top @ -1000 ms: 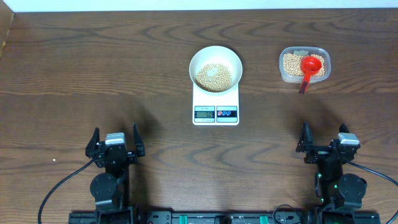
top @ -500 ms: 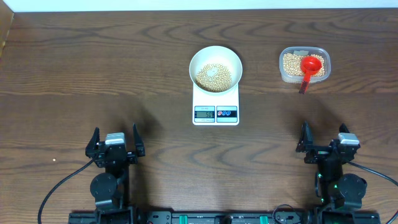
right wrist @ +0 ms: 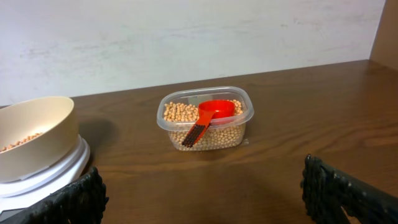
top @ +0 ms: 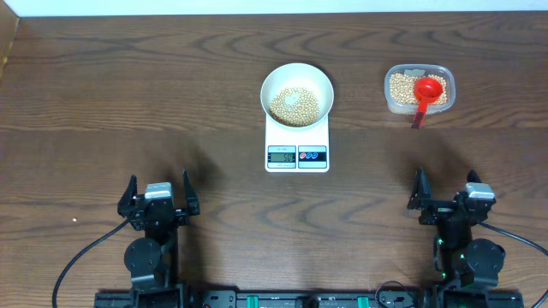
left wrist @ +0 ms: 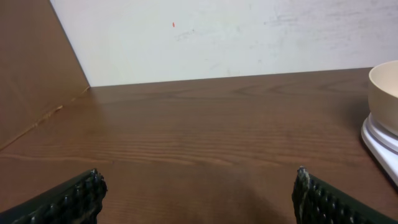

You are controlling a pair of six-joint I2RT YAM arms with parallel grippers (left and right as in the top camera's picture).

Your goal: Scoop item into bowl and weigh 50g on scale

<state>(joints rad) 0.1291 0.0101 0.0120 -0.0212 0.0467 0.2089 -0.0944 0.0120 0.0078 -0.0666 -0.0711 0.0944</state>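
The white bowl point(top: 296, 91) stands on the white scale point(top: 297, 145) at the table's middle and holds tan beans point(top: 294, 106). The scale's display point(top: 282, 155) is lit; its digits are too small to read. A clear tub point(top: 419, 89) at the right holds more beans and a red scoop point(top: 425, 91). My left gripper point(top: 158, 194) is open and empty near the front left. My right gripper point(top: 448, 192) is open and empty near the front right. The right wrist view shows the tub point(right wrist: 205, 118), the scoop point(right wrist: 210, 117) and the bowl point(right wrist: 34, 134). The left wrist view shows the bowl's edge point(left wrist: 384, 90).
A brown panel point(left wrist: 31, 68) borders the table's left side and a white wall point(right wrist: 186, 37) stands behind it. Another brown panel point(right wrist: 387, 28) shows at the far right.
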